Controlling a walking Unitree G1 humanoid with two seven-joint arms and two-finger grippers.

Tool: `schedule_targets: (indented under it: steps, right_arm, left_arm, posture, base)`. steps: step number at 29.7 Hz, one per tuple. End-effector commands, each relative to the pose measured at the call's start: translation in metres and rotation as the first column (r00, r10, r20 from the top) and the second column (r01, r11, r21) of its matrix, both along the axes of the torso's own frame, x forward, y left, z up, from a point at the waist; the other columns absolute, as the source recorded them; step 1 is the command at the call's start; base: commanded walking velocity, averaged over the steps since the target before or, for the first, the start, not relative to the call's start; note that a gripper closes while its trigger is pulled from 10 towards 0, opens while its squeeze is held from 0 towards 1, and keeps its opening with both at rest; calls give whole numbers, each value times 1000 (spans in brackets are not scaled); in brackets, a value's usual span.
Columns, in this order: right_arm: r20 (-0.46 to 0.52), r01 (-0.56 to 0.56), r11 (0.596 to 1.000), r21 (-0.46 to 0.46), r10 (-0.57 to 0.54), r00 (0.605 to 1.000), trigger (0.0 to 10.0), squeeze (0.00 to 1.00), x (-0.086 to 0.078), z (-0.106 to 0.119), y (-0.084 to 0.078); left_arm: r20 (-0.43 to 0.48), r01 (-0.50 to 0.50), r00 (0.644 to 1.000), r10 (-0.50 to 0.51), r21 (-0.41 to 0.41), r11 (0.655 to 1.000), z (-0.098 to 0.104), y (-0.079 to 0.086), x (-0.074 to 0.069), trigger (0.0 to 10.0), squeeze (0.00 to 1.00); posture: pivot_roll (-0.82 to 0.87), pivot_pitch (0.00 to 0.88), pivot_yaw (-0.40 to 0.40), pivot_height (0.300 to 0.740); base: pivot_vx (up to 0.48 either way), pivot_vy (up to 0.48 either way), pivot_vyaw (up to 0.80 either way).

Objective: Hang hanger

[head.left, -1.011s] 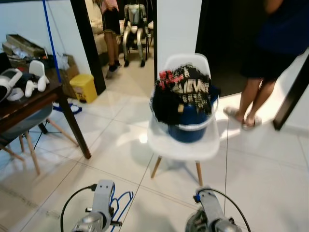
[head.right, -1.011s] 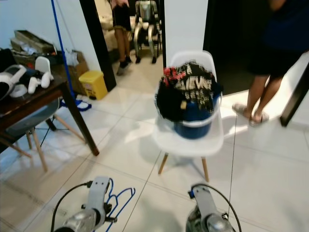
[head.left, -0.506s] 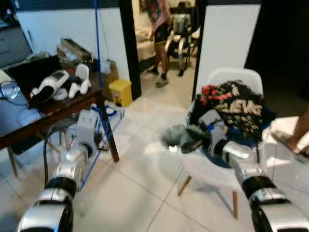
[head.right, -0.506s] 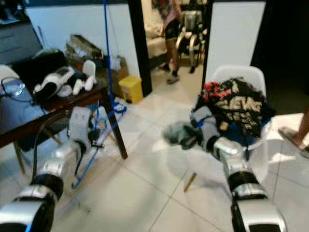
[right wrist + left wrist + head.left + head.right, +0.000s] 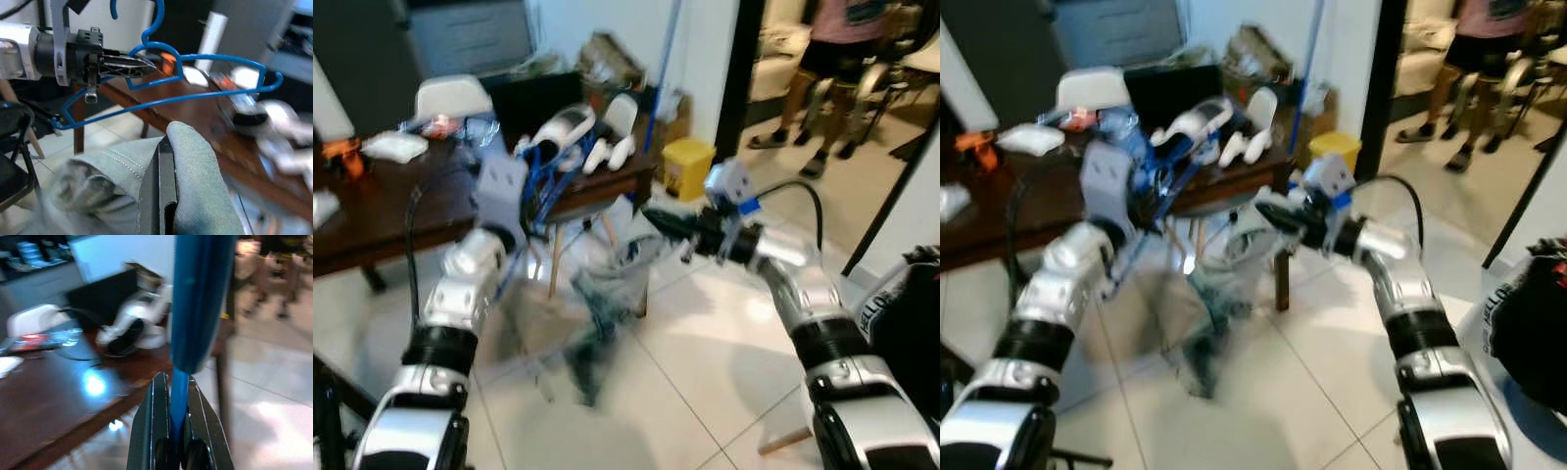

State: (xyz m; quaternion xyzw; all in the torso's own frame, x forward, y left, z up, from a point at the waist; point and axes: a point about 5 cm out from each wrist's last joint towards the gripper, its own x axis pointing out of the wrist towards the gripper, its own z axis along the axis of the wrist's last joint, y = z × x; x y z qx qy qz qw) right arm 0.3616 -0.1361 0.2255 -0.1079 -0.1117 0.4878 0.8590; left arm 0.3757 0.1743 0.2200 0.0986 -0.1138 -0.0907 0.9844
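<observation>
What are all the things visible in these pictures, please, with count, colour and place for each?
hanger: one, blue wire, held up by the left gripper above the table edge
garment: one, grey-green, hanging from the right gripper toward the floor
table: one, dark brown wood, on the robot's left
headset and controllers: white, on the table's far end
chairs: several, one white behind the table, another white under the laundry bucket on the right, others by the table
bin: one, yellow, by the doorway
person: one, pink top, dark shorts, beyond the doorway
left gripper: shut on the hanger
right gripper: shut on the garment
</observation>
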Motion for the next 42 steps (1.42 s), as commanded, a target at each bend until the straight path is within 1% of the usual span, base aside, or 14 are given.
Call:
schedule_targets:
  steps: [1,3,4,6,10,11,13,15,20,28,33,36,39,42]
  right_arm:
    - [16,-59,998,4,59,998,10000,0,-3,6,13]
    - [30,-130,991,22,129,991,10000,0,-12,15,24]
    - [30,-130,991,22,129,991,10000,0,-12,15,24]
    - [49,-192,981,39,190,981,10000,0,-19,25,33]
    - [61,-228,972,51,225,972,10000,0,-23,31,38]
    - [70,-252,966,60,247,966,10000,0,-26,36,42]
    - [91,-231,969,84,223,971,10000,0,-24,45,49]
    - [89,-214,973,83,207,974,10000,0,-22,46,51]
    - [89,-198,977,81,191,978,10000,0,-20,47,52]
    - [73,-195,977,82,189,979,10000,0,-20,52,54]
    - [85,-223,972,76,216,973,10000,0,-24,56,57]
    - [106,-269,961,63,261,959,10000,0,-29,60,60]
    - [106,-269,961,63,261,959,10000,0,-29,60,60]
    - [122,-295,954,61,286,950,10000,0,-32,63,61]
  left_arm:
    - [0,-37,999,37,26,999,2,9,-2,10000,0]
    - [67,-51,997,48,31,998,21,7,-7,10000,0]
    - [67,-51,997,48,31,998,21,7,-7,10000,0]
    - [120,-71,991,65,40,997,35,8,-11,10000,0]
    - [157,-94,984,85,52,994,45,10,-14,10000,0]
    - [197,-121,974,108,56,991,55,12,-16,10000,0]
    - [261,-154,956,137,47,987,72,13,-20,10000,0]
    - [271,-157,952,139,44,987,77,12,-21,10000,0]
    - [268,-148,954,131,43,988,77,9,-21,10000,0]
    - [244,-130,963,118,35,991,72,3,-24,10000,0]
    - [244,-140,961,129,29,990,72,2,-25,10000,0]
    - [259,-159,955,148,25,987,77,4,-26,10000,0]
    - [259,-159,955,148,25,987,77,4,-26,10000,0]
    - [265,-170,951,157,24,985,79,5,-27,10000,0]
  posture:
    - [31,0,7,740]
    - [36,0,3,740]
    - [36,0,3,740]
    - [39,0,1,740]
    - [41,0,0,740]
    - [41,0,0,740]
    - [44,0,-6,740]
    - [44,0,-7,740]
    - [47,0,-12,740]
    - [48,0,-17,740]
    - [47,0,-16,740]
    - [46,0,-14,740]
    - [46,0,-14,740]
    - [46,0,-14,740]
  base:
    - [360,0,794]
    - [360,0,791]
    - [360,0,788]
    - [356,0,794]
    - [354,0,794]
    - [345,0,788]
    - [343,0,0]
    - [345,0,0]
    - [345,0,0]
    - [344,0,-800]
    - [339,0,0]
    - [340,0,0]
    - [337,0,0]
    - [322,0,756]
